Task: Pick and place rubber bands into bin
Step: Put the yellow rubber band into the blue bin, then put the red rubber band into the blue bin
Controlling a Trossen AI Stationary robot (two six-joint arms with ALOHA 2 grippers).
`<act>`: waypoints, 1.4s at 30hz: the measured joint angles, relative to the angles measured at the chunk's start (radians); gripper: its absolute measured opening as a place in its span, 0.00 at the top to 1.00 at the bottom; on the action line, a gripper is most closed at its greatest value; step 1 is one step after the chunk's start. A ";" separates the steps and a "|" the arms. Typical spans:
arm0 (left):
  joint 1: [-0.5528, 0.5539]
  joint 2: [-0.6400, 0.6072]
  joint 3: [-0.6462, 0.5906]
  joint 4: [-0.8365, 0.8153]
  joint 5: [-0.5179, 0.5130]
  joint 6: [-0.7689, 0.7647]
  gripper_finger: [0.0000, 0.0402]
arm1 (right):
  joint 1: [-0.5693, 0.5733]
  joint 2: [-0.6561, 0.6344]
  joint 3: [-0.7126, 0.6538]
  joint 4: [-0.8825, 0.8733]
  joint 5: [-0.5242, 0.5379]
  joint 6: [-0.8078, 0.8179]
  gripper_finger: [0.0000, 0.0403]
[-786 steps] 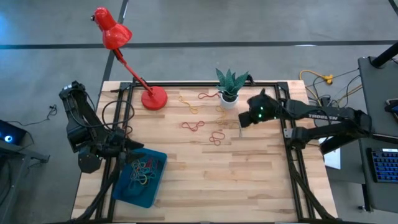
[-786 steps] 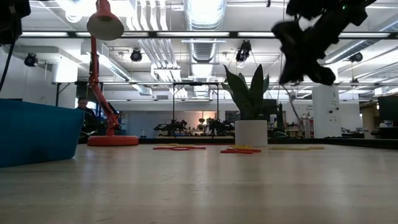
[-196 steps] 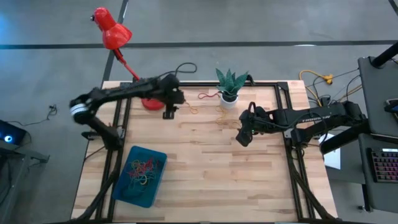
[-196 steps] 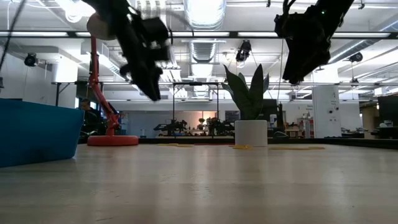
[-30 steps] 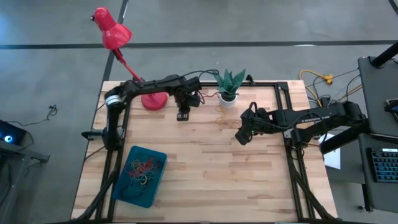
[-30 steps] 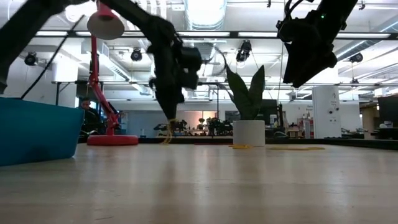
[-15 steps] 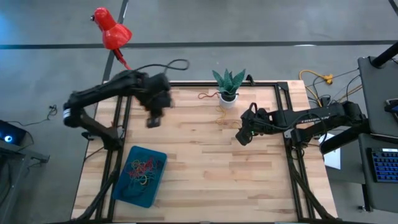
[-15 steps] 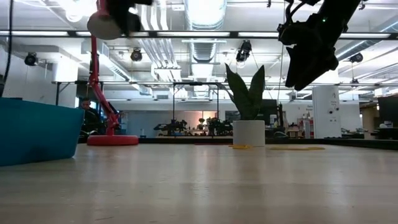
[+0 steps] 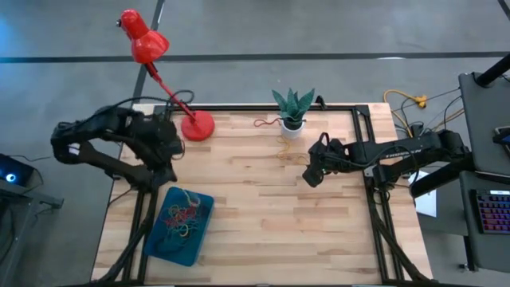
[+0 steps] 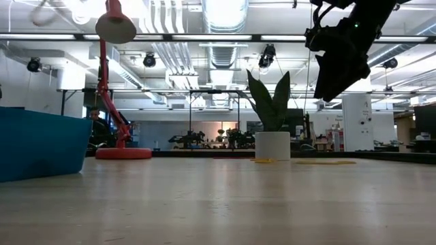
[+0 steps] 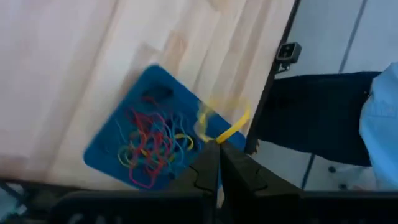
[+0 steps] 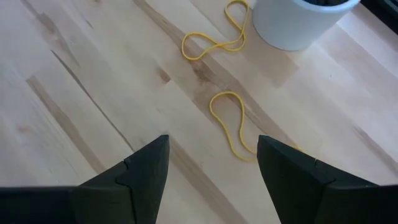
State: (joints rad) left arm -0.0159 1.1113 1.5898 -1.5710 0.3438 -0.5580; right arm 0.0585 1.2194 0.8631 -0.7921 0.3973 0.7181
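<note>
rubber bands: limp, light, hard to pinch off flat wood

rubber bands (image 12: 231,126) left on the table: two yellow loops lying flat on the wood just beside the white plant pot (image 12: 303,20), seen in the right wrist view; a reddish one (image 9: 265,122) lies near the pot's other side in the high view. many more, red, yellow and green, sit tangled inside the teal bin (image 9: 180,226) at the table's near left corner.

left gripper (image 11: 217,144), fingers together, clamps a yellow band (image 11: 225,125) that droops in a slack loop from the tips; the bin shows beyond it in the wrist view. the high view puts this gripper (image 9: 166,146) near the red lamp's base (image 9: 197,126), short of the bin.

right gripper (image 12: 212,152) hovers above the yellow pair, fingers wide apart, nothing in them.

handling, as judged: near weightless, soft, no shape of their own, slightly grippy. lying flat they offer little height, so fingertips likely need to reach the wood and close across a single strand. a held band may cling to the pads on release.
</note>
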 joint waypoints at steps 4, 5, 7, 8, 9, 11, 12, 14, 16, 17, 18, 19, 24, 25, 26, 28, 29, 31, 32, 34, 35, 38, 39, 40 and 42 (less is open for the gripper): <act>-0.126 0.024 -0.087 0.019 -0.001 -0.065 1.00 | -0.001 0.000 0.000 0.011 0.003 -0.006 0.43; -0.164 0.039 -0.120 0.028 -0.001 -0.066 1.00 | -0.001 0.000 0.000 0.019 0.004 -0.006 0.43; -0.244 0.066 -0.196 0.035 0.001 -0.068 1.00 | -0.001 0.000 0.000 0.030 0.009 -0.006 0.43; -0.284 0.080 -0.240 0.047 0.017 -0.072 1.00 | 0.000 0.000 0.000 0.032 0.014 -0.007 0.43; -0.323 0.090 -0.285 0.076 0.047 -0.084 1.00 | 0.000 0.000 0.000 0.034 0.018 -0.007 0.43; -0.395 0.098 -0.378 0.184 0.121 -0.122 1.00 | 0.000 0.000 0.000 0.036 0.022 -0.006 0.43; -0.429 0.098 -0.425 0.263 0.151 -0.152 1.00 | 0.000 0.000 0.000 0.036 0.022 -0.007 0.43; -0.494 0.099 -0.512 0.424 0.157 -0.224 1.00 | 0.000 0.000 0.000 0.038 0.022 -0.011 0.43; -0.541 0.098 -0.592 0.497 0.074 -0.328 1.00 | 0.000 0.000 0.000 0.042 0.024 -0.014 0.43; -0.559 0.097 -0.627 0.499 0.029 -0.388 1.00 | 0.000 0.000 0.000 0.042 0.024 -0.016 0.43; -0.575 0.097 -0.659 0.502 0.005 -0.442 1.00 | 0.000 0.000 0.000 0.043 0.024 -0.019 0.43; -0.585 0.097 -0.682 0.504 -0.007 -0.478 1.00 | 0.000 0.000 0.000 0.043 0.024 -0.021 0.43; -0.595 0.083 -0.675 0.515 -0.037 -0.462 1.00 | -0.001 0.000 0.000 0.043 -0.010 -0.049 0.43; -0.592 0.079 -0.655 0.516 -0.084 -0.428 1.00 | -0.001 0.000 0.000 0.043 -0.035 -0.065 0.43; -0.590 0.072 -0.632 0.517 -0.152 -0.387 1.00 | -0.001 0.000 0.000 0.043 -0.063 -0.084 0.43; -0.584 0.054 -0.592 0.517 -0.313 -0.305 1.00 | 0.000 0.000 0.000 0.043 -0.107 -0.127 0.43; -0.577 0.041 -0.579 0.518 -0.400 -0.271 1.00 | 0.000 0.000 0.000 0.043 -0.119 -0.147 0.43; -0.535 0.015 -0.566 0.517 -0.502 -0.257 1.00 | 0.000 0.000 0.000 0.043 -0.129 -0.175 0.43; -0.493 0.006 -0.566 0.515 -0.507 -0.254 1.00 | 0.000 0.000 0.000 0.043 -0.129 -0.187 0.43; -0.394 -0.001 -0.573 0.517 -0.502 -0.216 1.00 | 0.000 0.000 0.000 0.043 -0.130 -0.198 0.43; -0.345 -0.001 -0.577 0.522 -0.502 -0.175 1.00 | 0.000 0.000 0.000 0.043 -0.130 -0.199 0.43; -0.191 0.002 -0.580 0.635 -0.508 0.060 1.00 | -0.001 0.000 0.000 0.044 -0.129 -0.199 0.43; -0.136 0.009 -0.579 0.701 -0.514 0.153 1.00 | -0.001 0.000 0.000 0.044 -0.129 -0.199 0.43; -0.086 0.019 -0.579 0.772 -0.521 0.233 0.99 | -0.001 0.000 0.000 0.044 -0.129 -0.199 0.43; 0.019 0.054 -0.565 0.892 -0.522 0.360 0.94 | -0.001 0.000 0.000 0.045 -0.130 -0.194 0.43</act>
State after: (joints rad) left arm 0.0032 1.1649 1.0251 -0.6790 -0.1786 -0.1979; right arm 0.0578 1.2194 0.8627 -0.7475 0.2669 0.5240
